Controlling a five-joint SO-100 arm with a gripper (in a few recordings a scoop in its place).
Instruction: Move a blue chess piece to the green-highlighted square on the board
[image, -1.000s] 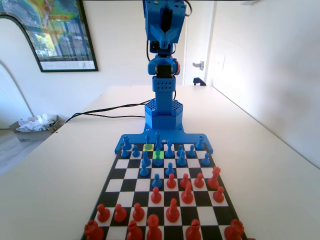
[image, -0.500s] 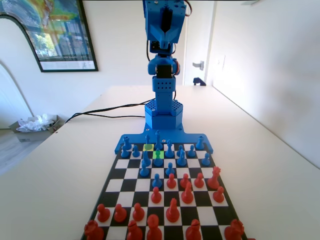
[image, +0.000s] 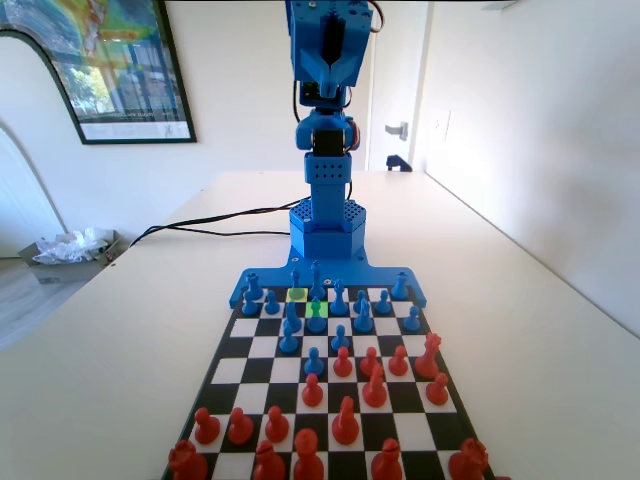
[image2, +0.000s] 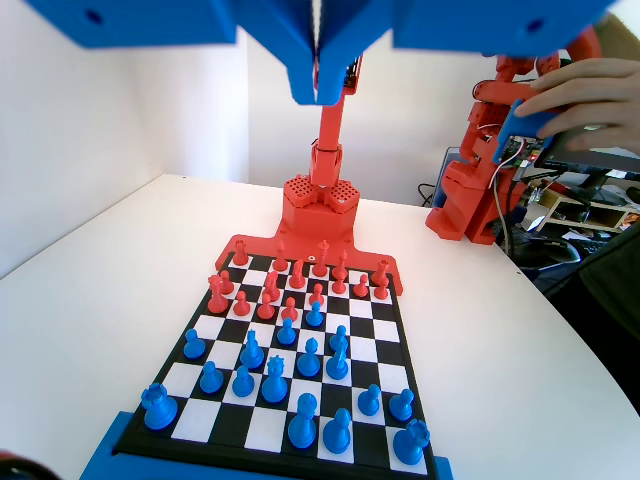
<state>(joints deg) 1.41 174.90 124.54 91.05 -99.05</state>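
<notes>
Hanging high above the board (image2: 395, 325), jaws (image2: 318, 90) pressed together, gripping nothing, no blue chess piece (image: 316, 318) on green-highlighted square (image: 317, 310)

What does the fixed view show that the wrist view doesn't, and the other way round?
Fixed view: the bright green-tinted square and a paler yellow-tinted square near the blue arm's base, plus black cables on the table. Wrist view: the blue two-finger gripper, held high, its jaws shut and empty. Both: the black-and-white chequered board with blue and red pieces.

Red pieces (image: 345, 422), framed poster (image: 110, 60) (on the wall).
</notes>
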